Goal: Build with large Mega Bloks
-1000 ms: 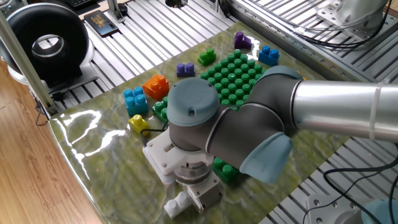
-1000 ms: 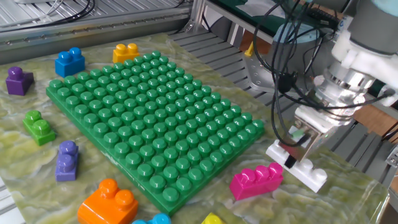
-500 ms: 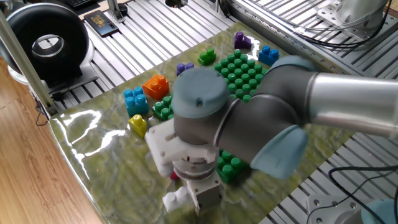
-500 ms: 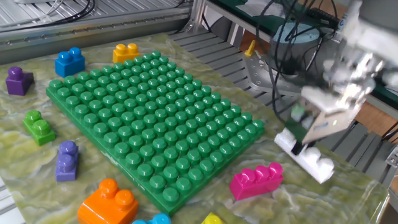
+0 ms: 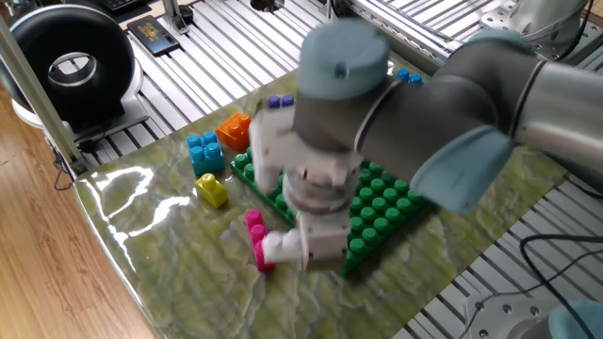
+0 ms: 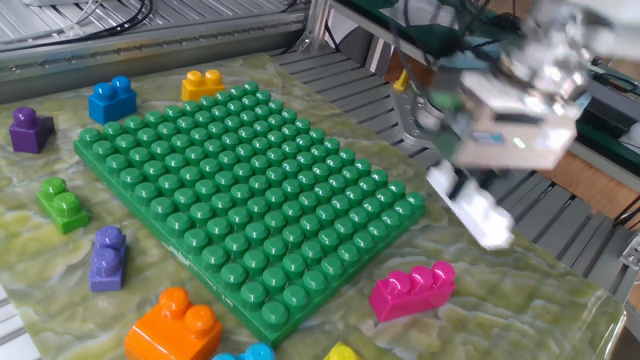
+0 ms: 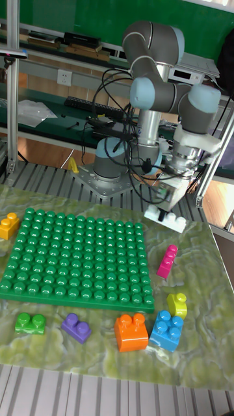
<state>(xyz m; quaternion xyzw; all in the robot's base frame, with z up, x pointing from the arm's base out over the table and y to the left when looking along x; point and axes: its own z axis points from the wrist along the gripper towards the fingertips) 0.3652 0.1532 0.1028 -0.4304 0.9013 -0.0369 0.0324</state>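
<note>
White long brick [image 7: 166, 220] clamped in end effector [image 7: 168, 207], lifted clear of worktop [image 7: 195, 338]. Pink brick [image 7: 168, 260] just below it. Green baseplate [image 7: 78, 260] beside, bare; orange brick [image 7: 130, 331], blue brick [image 7: 168, 329] farther off.

You get bright, even light in all three views, with soft shadows only. White glare streaks the glossy table cover [image 5: 132, 184] at its left corner. Motion blur smears the gripper [image 6: 478, 200] and arm in both fixed side views; the tall view stays sharp.
</note>
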